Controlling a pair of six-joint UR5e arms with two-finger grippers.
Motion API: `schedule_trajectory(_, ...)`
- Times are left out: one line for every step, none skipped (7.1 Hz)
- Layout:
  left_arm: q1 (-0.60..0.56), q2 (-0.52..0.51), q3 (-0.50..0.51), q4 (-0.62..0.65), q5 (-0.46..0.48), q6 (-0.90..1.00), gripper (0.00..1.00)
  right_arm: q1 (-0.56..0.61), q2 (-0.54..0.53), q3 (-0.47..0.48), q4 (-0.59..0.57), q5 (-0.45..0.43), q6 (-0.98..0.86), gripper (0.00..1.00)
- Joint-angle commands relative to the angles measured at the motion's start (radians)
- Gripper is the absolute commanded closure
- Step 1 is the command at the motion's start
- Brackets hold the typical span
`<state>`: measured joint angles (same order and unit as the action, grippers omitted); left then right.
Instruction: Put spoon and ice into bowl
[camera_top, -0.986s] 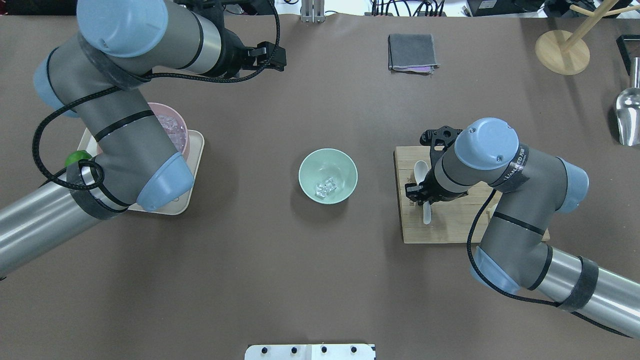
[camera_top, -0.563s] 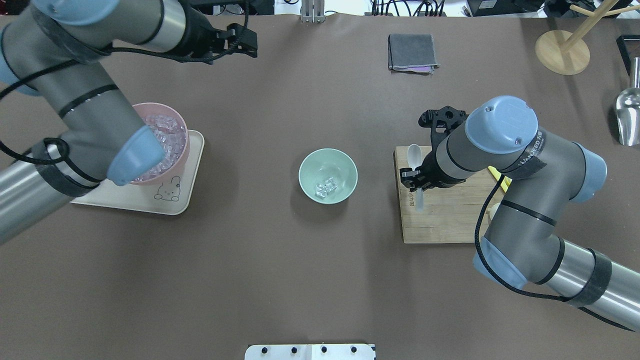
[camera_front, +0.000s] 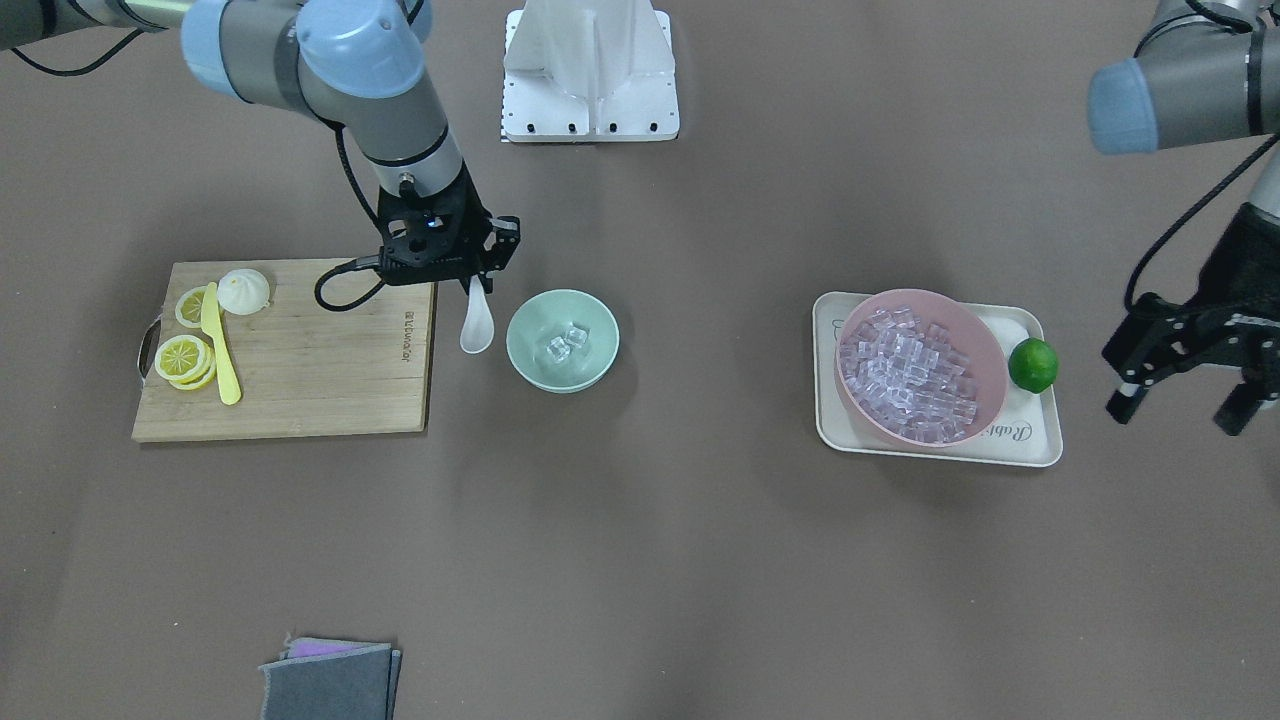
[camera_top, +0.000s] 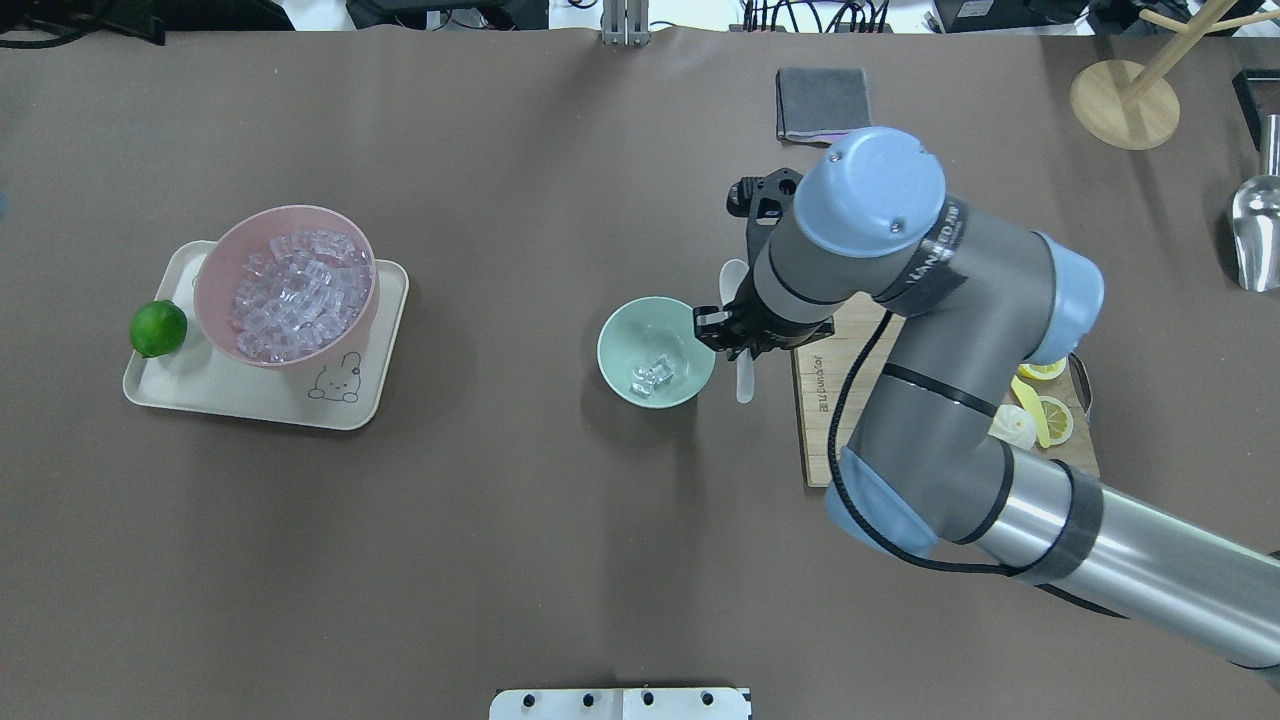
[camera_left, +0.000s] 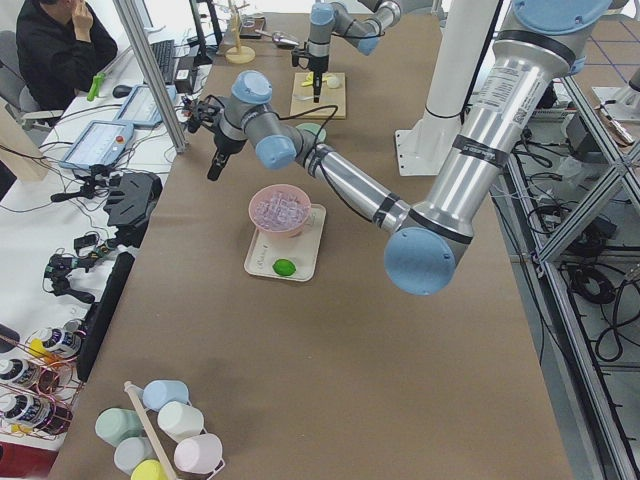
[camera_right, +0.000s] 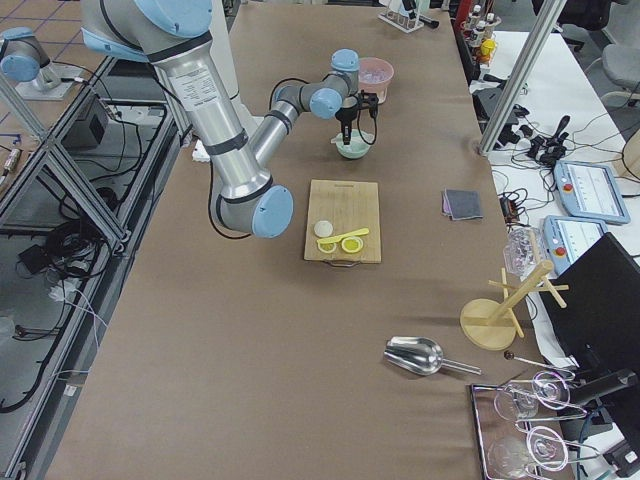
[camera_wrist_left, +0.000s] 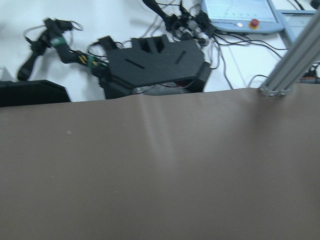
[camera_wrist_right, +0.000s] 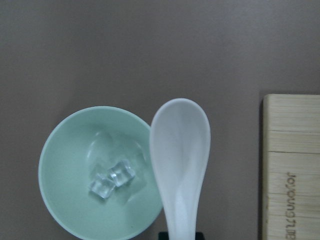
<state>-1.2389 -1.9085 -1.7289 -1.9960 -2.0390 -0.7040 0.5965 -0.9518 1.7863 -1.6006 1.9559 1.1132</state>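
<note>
Left claw (camera_front: 1180, 398): far right in the view from across the table, up over bare table past the tray. Its two fingers are spread wide and hold nothing.
Lime (camera_top: 158, 328): round and green, on the tray's left edge, at the left of the top-down view.
Tray (camera_top: 250, 402): cream, with a little bunny drawn near one corner.
Pink bowl (camera_top: 218, 268): big, sits on the tray just beside the lime, heaped with clear cubes.
Bowl (camera_top: 618, 340): small and mint green, on the table in the middle of the top-down view.
Ice (camera_top: 652, 375): a few clear cubes lie at the bottom of the bowl.
Spoon (camera_top: 733, 278): white, up in the air just right of the bowl, between it and the wooden board. In the right wrist view its scoop covers the bowl's right rim. It is not inside the bowl.
Right claw (camera_top: 741, 345): pinched tight on the spoon's handle.
Grey cloth (camera_top: 822, 103): folded, near the top edge.
Wooden board (camera_front: 300, 380): right of the bowl from above. Lemon slices (camera_front: 183, 357), a yellow knife (camera_front: 220, 350) and a white bun (camera_front: 244, 290) lie at its far end.
</note>
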Motion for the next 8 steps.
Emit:
schedule_trajectory(-0.040, 0.039, 0.049, -0.068, 0.008, 0.017, 0.02, -0.038, 0.108, -0.128, -0.002, -0.015, -0.001, 1.00)
schedule_trajectory(-0.042, 0.040, 0.058, -0.069, 0.010, 0.017, 0.02, -0.050, 0.111, -0.142, -0.002, -0.017, -0.004, 1.00)
schedule_trajectory(-0.042, 0.042, 0.060, -0.070, 0.010, 0.017, 0.02, -0.056, 0.111, -0.145, 0.007, -0.017, -0.006, 1.00)
schedule_trajectory(-0.042, 0.042, 0.077, -0.067, 0.011, 0.017, 0.02, -0.067, 0.113, -0.146, 0.010, -0.017, -0.007, 1.00)
schedule_trajectory(-0.042, 0.042, 0.100, -0.067, 0.010, 0.018, 0.02, -0.076, 0.123, -0.150, 0.010, -0.015, 0.000, 0.73)
schedule_trajectory(-0.042, 0.042, 0.104, -0.067, 0.010, 0.018, 0.02, -0.076, 0.127, -0.142, 0.010, -0.014, -0.001, 0.01)
schedule_trajectory(-0.042, 0.042, 0.104, -0.067, 0.010, 0.018, 0.02, -0.076, 0.133, -0.142, 0.008, -0.015, -0.003, 0.00)
schedule_trajectory(-0.042, 0.049, 0.106, -0.063, 0.011, 0.018, 0.02, -0.061, 0.133, -0.124, -0.002, -0.015, -0.012, 0.00)
